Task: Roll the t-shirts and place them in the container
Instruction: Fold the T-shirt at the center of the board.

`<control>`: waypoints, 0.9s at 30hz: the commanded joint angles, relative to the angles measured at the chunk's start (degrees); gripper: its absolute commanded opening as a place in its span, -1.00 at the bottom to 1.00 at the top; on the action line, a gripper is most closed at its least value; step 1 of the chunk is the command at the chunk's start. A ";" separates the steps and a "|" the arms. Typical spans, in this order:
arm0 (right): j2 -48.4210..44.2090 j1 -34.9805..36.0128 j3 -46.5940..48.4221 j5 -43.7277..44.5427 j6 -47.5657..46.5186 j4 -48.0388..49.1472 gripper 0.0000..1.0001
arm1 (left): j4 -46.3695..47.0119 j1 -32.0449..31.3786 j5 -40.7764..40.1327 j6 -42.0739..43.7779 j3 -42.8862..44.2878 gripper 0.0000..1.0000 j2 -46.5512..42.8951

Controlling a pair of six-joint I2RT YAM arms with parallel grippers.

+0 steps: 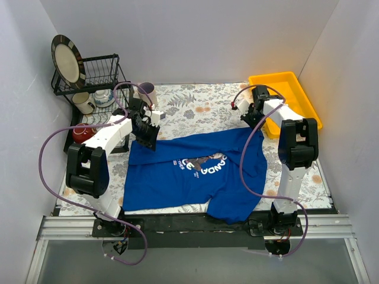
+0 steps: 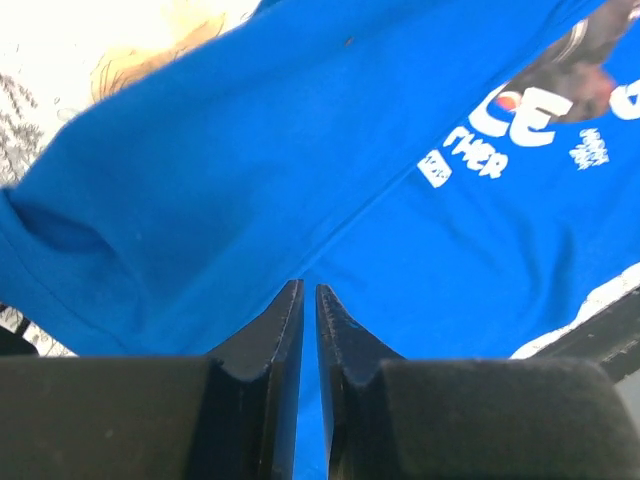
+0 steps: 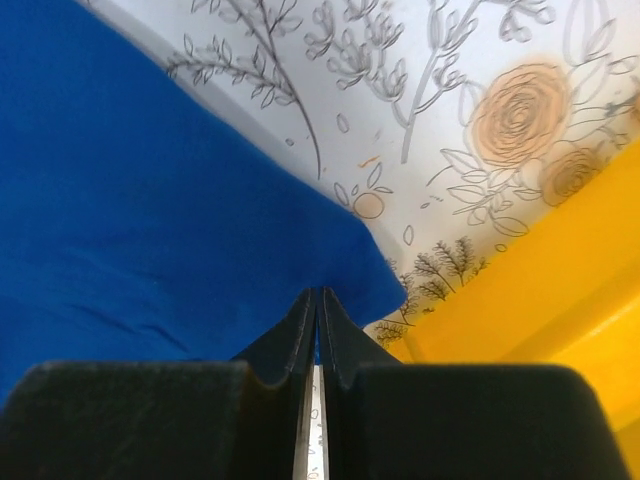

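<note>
A royal-blue t-shirt (image 1: 172,177) with white lettering and a dark graphic lies spread over the floral tablecloth, one part hanging toward the near edge. My left gripper (image 1: 146,137) is at the shirt's far left corner. In the left wrist view its jaws (image 2: 309,292) are closed and empty above the blue fabric (image 2: 250,150). My right gripper (image 1: 249,120) is at the shirt's far right corner. In the right wrist view its jaws (image 3: 317,295) are shut on the edge of the blue fabric (image 3: 120,200).
A yellow bin (image 1: 296,89) stands at the back right, close to my right gripper (image 3: 560,290). A black dish rack (image 1: 98,74) with a plate (image 1: 64,59) stands at the back left, with a white mug (image 1: 83,102), a red mug (image 1: 81,133) and another mug (image 1: 147,92) nearby.
</note>
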 commanded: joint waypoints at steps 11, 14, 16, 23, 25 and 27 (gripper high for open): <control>6.19 0.25 -0.94 20.02 -8.80 11.39 -0.93 | 3.91 5.80 -13.65 1.15 5.68 -0.28 4.75; 6.54 0.42 -0.85 20.74 -8.62 11.67 -0.94 | 4.09 5.89 -15.07 1.41 8.93 -0.25 8.18; 6.19 0.42 -1.47 20.65 -8.45 11.49 -0.94 | 4.00 5.89 -16.03 1.15 10.43 -0.26 9.85; 5.57 0.60 -2.70 19.25 -7.39 10.44 -0.94 | 4.54 5.98 -20.33 -0.34 15.18 -0.25 15.83; 5.31 0.51 -3.05 19.16 -7.30 10.52 -0.94 | 2.78 6.06 -20.26 -0.43 17.28 -0.29 18.55; 5.31 0.60 -2.88 18.89 -7.21 10.35 -0.94 | 0.32 6.33 -19.47 -0.52 18.26 -0.35 20.57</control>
